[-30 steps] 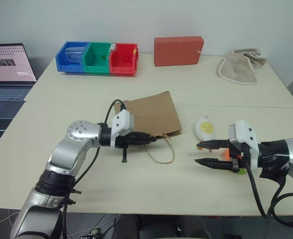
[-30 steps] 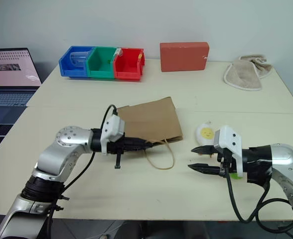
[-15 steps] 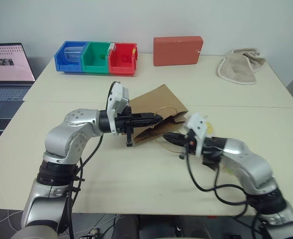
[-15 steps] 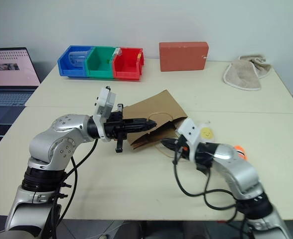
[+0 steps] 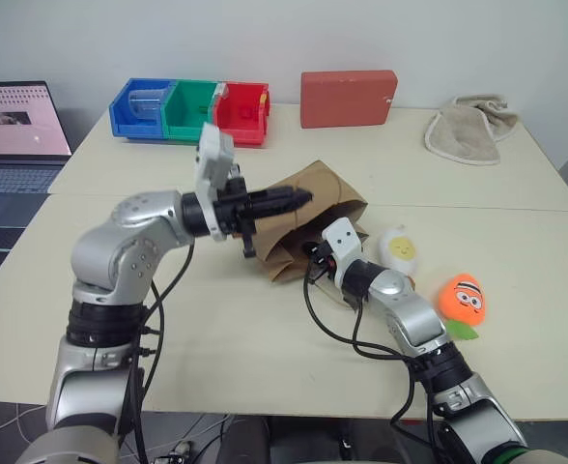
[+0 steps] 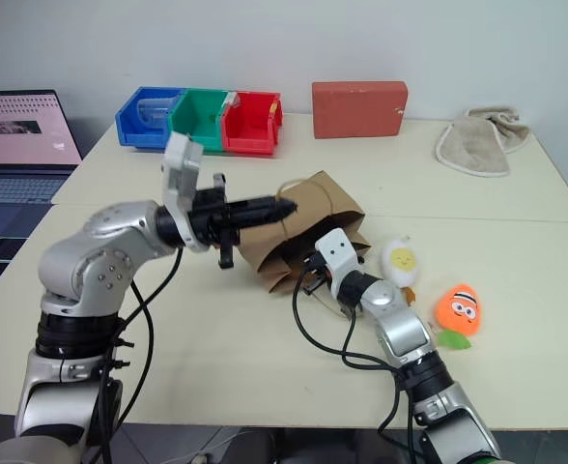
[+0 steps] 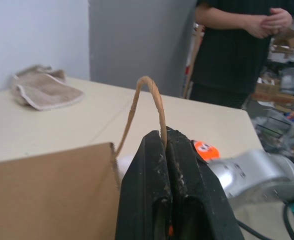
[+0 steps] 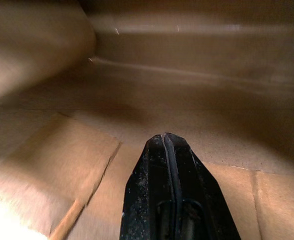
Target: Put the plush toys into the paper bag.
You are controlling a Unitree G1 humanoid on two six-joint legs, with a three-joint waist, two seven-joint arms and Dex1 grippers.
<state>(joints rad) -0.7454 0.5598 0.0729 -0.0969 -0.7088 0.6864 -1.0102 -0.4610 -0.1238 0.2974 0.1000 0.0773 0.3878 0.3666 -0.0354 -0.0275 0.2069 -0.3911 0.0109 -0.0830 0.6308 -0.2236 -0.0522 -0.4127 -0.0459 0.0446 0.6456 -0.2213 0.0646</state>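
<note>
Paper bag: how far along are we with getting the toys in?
Done: the left claw, shut on a handle, holds the paper bag up and open. In hand: the right claw, shut and empty, reaches inside the bag. Left: both toys, the white egg and the orange ball, lie on the table outside it.

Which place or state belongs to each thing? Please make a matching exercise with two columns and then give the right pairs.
Things:
1. left claw
2. right claw
3. orange plush toy
4. beige cloth

Places or states:
A. on the table near the far right corner
B. shut, inside the paper bag
C. shut on the bag's loop handle, holding it up
D. on the table, outside the bag, right of the white egg toy

Pairs: 1-C, 2-B, 3-D, 4-A
</note>
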